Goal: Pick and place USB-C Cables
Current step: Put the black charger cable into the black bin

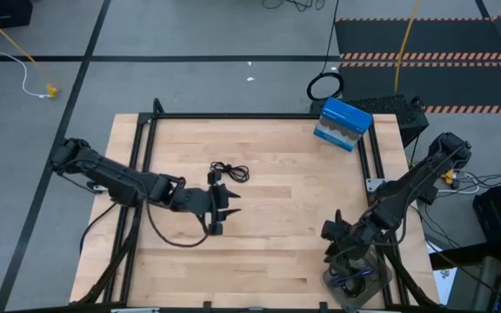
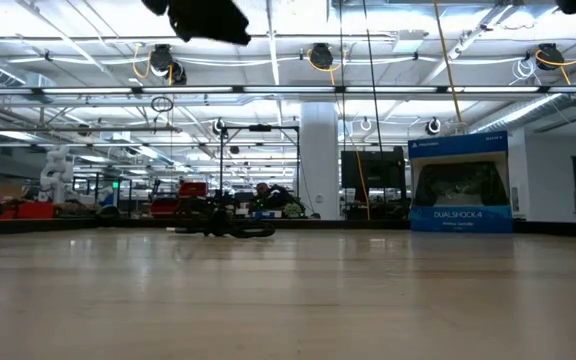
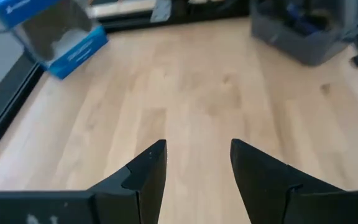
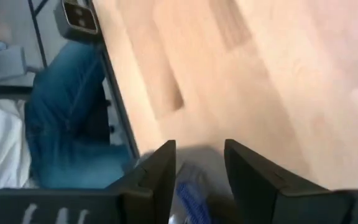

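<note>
My left pincer (image 1: 223, 211) hangs above the left-middle of the wooden surface (image 1: 268, 243), its two fingers (image 3: 148, 171) parted with only bare wood showing between them; it holds nothing. Just beyond it, toward the far edge, one black USB-C cable (image 1: 230, 172) lies loosely coiled on the wood, close to the fingertips and apart from them. In the low view the same black cable (image 2: 230, 228) rests flat on the surface.

Toward the far right corner a blue box (image 1: 343, 124) sits tilted against the black frame rail (image 1: 233, 116).

At the near right corner a grey bin (image 1: 355, 283) sits on the near edge, and a blue-purple USB-C cable (image 1: 351, 280) lies coiled inside it. My right pincer (image 1: 348, 248) is over that bin; its fingers (image 4: 157, 174) stand apart, with the blue-purple coil (image 4: 191, 198) visible below the gap. I cannot tell whether they touch it.

The middle of the surface, between the black cable and the bin, is open wood. Past the near right edge, a person's blue trouser leg (image 4: 67, 118) shows beside the frame.
</note>
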Controlling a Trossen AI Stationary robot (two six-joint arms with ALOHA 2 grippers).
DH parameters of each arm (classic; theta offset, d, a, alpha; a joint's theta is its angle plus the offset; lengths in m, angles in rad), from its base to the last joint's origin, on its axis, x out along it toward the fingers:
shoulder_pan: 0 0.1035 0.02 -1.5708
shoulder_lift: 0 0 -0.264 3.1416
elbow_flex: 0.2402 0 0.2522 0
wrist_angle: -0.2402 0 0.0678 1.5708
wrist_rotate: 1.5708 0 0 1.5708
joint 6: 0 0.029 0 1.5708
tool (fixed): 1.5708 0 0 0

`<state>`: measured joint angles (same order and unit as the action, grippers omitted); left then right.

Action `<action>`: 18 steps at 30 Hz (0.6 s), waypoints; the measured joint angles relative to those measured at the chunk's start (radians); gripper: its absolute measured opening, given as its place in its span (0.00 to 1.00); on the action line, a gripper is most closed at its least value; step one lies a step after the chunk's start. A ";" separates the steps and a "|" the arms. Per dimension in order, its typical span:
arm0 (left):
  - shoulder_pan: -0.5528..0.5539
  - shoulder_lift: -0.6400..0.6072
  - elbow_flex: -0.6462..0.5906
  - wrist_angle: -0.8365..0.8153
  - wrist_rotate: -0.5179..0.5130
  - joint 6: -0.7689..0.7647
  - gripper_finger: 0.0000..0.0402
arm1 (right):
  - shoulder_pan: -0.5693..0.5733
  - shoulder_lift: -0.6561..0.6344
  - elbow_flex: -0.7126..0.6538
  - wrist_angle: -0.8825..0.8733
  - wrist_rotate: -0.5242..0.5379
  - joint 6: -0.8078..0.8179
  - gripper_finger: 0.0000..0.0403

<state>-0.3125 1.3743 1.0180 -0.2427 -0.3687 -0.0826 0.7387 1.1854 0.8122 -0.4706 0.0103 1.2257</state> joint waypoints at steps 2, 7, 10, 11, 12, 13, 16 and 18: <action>0.024 0.000 0.000 -0.028 0.000 0.003 0.45 | -0.007 -0.010 0.000 0.000 0.023 -0.043 0.32; 0.104 0.000 0.000 -0.105 0.000 0.005 0.45 | -0.022 -0.043 0.000 -0.001 0.078 -0.156 0.32; 0.155 0.000 0.000 -0.152 0.000 -0.006 0.45 | -0.031 -0.069 0.000 -0.012 0.127 -0.239 0.32; 0.171 0.000 0.000 -0.162 0.000 -0.009 0.45 | -0.035 -0.077 0.000 -0.019 0.151 -0.269 0.32; 0.186 0.000 0.000 -0.173 0.000 -0.009 0.45 | -0.039 -0.086 0.000 -0.026 0.184 -0.301 0.32; 0.200 0.000 0.000 -0.183 0.000 -0.010 0.45 | -0.044 -0.093 0.000 -0.035 0.220 -0.333 0.32; 0.235 0.000 0.000 -0.197 0.001 -0.009 0.45 | -0.057 -0.109 0.000 -0.054 0.339 -0.410 0.32; 0.257 0.000 0.000 -0.201 0.035 0.000 0.45 | -0.069 -0.112 0.000 -0.066 0.393 -0.455 0.32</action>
<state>-0.0560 1.3743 1.0180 -0.4442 -0.3341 -0.0826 0.6693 1.0730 0.8120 -0.5363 0.4031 0.7702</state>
